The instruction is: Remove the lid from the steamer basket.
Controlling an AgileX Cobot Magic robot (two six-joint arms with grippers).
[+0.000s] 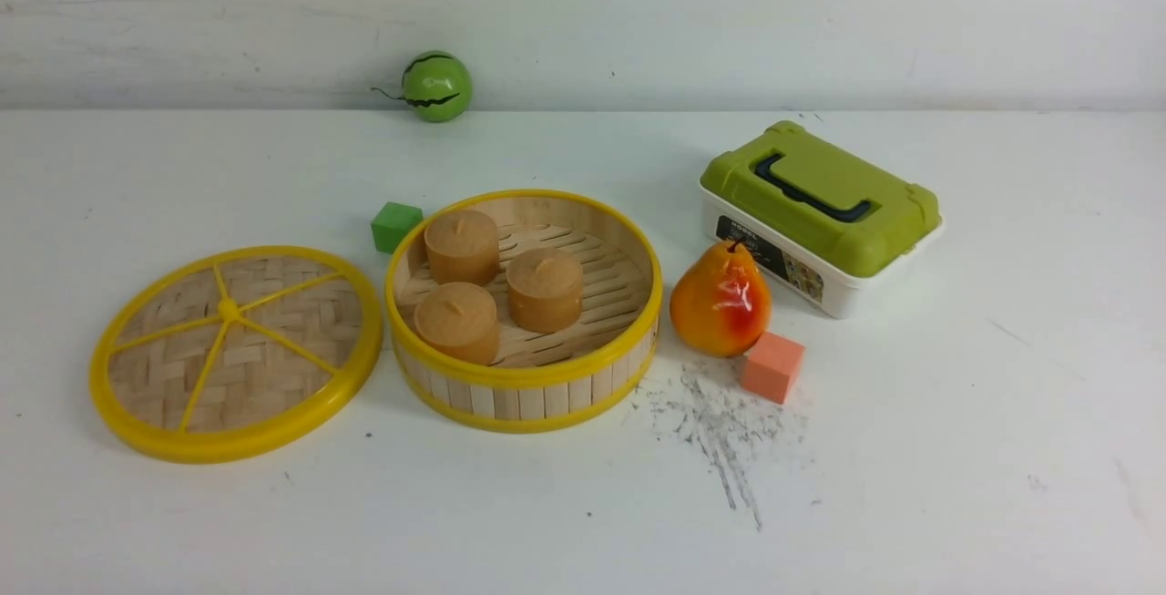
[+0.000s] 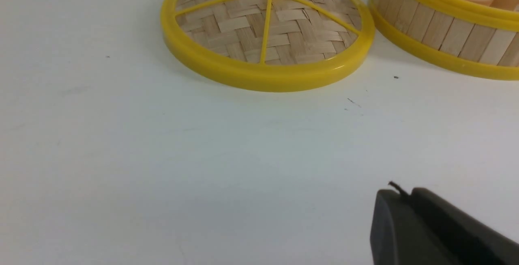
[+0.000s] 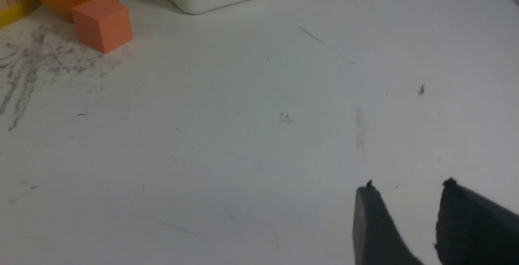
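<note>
Three brown buns (image 1: 496, 294) are exposed: the woven yellow-rimmed lid (image 1: 235, 353) is laid flat beside the slatted wooden steamer basket (image 1: 524, 385), so removal is judged done; the left gripper (image 2: 399, 196) is seen closed and empty, the right gripper (image 3: 407, 188) parted.

A lab test bench: bare scuffed white table (image 1: 911, 486), blank white wall (image 1: 729, 12).
</note>
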